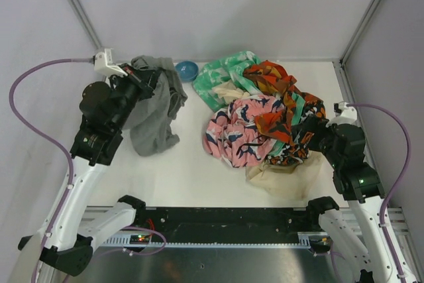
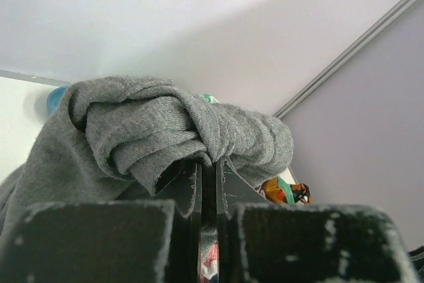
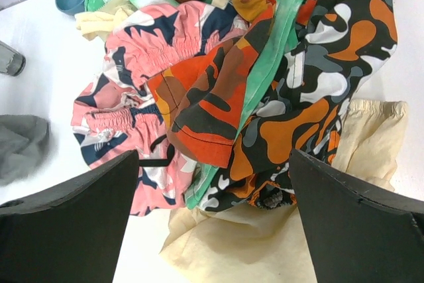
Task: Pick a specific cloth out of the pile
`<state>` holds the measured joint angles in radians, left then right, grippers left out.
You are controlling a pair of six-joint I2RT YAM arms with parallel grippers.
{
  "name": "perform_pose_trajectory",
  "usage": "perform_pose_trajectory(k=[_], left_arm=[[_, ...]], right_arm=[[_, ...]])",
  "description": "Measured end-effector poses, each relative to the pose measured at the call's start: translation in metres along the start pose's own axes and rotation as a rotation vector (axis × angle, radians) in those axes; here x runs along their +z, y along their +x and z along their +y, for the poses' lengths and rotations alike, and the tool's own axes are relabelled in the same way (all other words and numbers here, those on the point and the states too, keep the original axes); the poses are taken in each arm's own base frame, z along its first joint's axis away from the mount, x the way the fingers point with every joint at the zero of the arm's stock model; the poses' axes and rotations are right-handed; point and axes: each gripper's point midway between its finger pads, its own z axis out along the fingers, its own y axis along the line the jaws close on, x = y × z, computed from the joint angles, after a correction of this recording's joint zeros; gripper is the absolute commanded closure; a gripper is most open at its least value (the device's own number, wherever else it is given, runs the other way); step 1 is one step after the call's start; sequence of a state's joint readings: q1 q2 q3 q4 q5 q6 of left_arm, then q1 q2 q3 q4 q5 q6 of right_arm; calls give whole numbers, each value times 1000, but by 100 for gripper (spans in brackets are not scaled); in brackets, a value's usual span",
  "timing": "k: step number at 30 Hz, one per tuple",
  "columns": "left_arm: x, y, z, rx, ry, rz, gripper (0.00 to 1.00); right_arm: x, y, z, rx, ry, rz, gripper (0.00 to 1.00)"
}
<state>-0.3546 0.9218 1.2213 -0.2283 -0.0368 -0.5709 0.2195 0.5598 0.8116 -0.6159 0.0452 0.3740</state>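
open white worktop (image 1: 189, 177) between grey cloth (image 1: 154, 114), pinched in shut left jaws near left wall (image 1: 26, 31), and pile (image 1: 262, 117); blue bowl (image 1: 187, 69) at back edge; right jaws wide over pile's right side.

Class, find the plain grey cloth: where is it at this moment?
The grey cloth sits left in the top view, pinched in the shut left gripper, apart from the pile, beside the blue bowl.

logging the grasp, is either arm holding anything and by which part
The left gripper is shut on the grey cloth, pinching a bunched fold; the rest hangs below. The right gripper is open at the pile, holding nothing.
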Motion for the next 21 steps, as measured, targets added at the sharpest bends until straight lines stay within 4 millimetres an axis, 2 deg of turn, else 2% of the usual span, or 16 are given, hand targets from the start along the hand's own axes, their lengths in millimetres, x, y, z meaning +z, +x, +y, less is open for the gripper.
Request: perform_pose_trajectory(k=[8,11,16,21], left_arm=[[-21,-8,9,5,-46,-47,99],[-33,6,29,-2,-95,-59,99],[-38,69,82,-21,-230,27,98],[-42,154,144,-39,-409,192,89]], right_arm=[[2,4,-2,-1,5,10,1],[2,5,-2,-1,5,12,1],[3,6,-2,-1,5,13,1],[6,12,-5,-2,13,31,1]])
